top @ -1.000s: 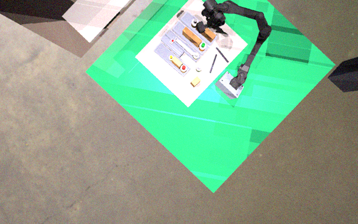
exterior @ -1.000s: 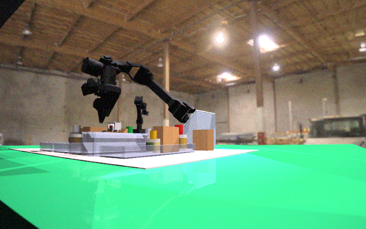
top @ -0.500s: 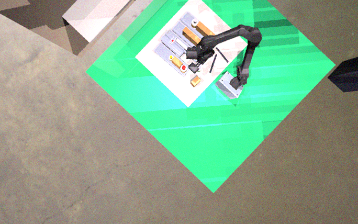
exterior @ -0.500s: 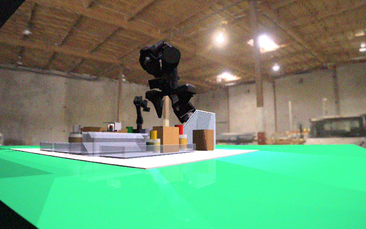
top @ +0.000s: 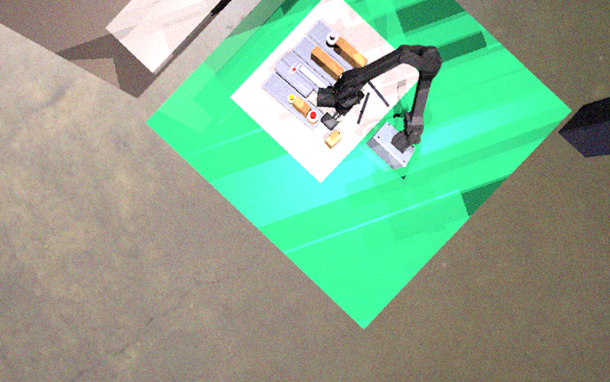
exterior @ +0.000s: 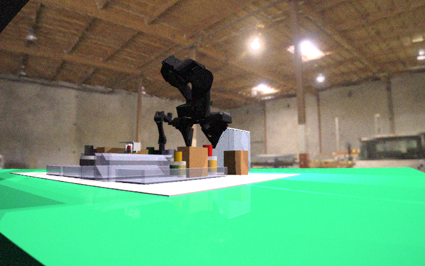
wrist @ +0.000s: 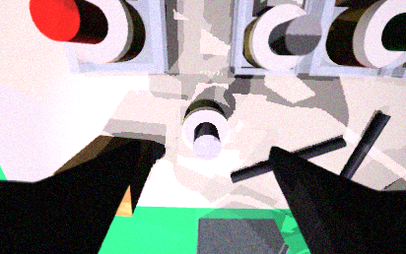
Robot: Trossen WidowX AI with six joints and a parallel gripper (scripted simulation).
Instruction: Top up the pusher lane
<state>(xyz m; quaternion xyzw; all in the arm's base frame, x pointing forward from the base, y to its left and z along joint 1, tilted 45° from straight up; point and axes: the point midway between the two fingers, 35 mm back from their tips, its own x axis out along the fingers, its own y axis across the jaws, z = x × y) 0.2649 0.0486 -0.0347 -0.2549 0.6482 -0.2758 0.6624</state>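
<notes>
Lining up over the loose jar [wrist: 206, 129], which stands on the counter's white board [top: 313, 159] [exterior: 175, 189] [wrist: 148, 194] before the lanes, the empty pincer [top: 332, 108] [exterior: 201, 146] [wrist: 206, 149] is spread wide, presumably to straddle it.

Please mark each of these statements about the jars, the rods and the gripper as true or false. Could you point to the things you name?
1. The gripper [top: 342, 109] [exterior: 201, 146] [wrist: 206, 149] is shut on the loose jar [wrist: 206, 127]. False: it is open and holds nothing.
2. The loose jar stands outside the lanes. True.
3. The red-knobbed jar [top: 312, 116] [exterior: 212, 162] [wrist: 86, 27] lies on its side. False: it stands upright in a lane.
4. An orange block [top: 299, 105] [exterior: 194, 161] sits between the red-knobbed jar and the yellow-knobbed jar [top: 291, 97] [exterior: 177, 164]. True.
5. The two black rods [top: 362, 108] [wrist: 315, 151] cross each other. False: they lie apart, at an angle.
</notes>
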